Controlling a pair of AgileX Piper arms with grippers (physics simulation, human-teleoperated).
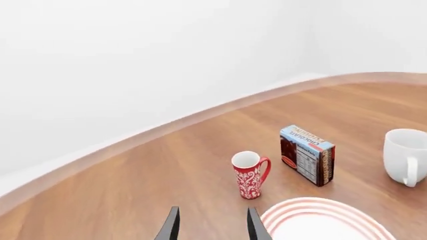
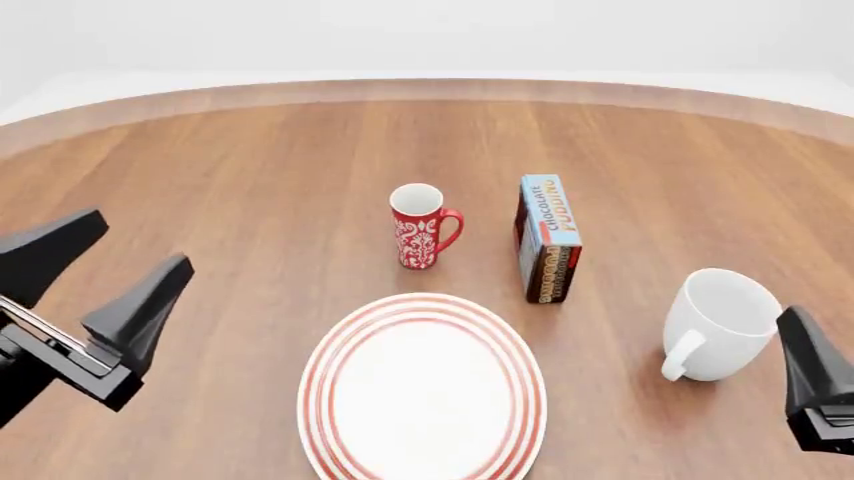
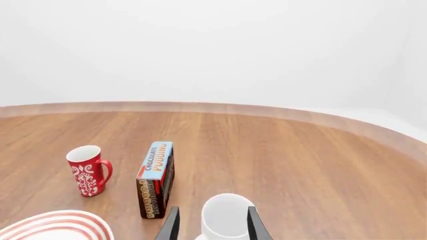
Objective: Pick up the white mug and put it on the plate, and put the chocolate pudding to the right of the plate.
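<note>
White glossy mug [image 2: 721, 322] stands upright on the brown wooden surface [image 2: 267, 170], right of the large red-ringed white plate [image 2: 422, 388]. Behind them, the light blue chocolate pudding box [image 2: 547, 237] stands beside a slim red patterned mug [image 2: 420, 226]. Right tool [image 3: 210, 226] hangs open, seemingly just in front and to the right of the white mug; left tool [image 1: 210, 225] open, empty.

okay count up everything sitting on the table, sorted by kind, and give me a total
Mugs: 2, the white mug and the red mug
Plates: 1, the plate
Boxes: 1, the chocolate pudding
Total: 4
</note>
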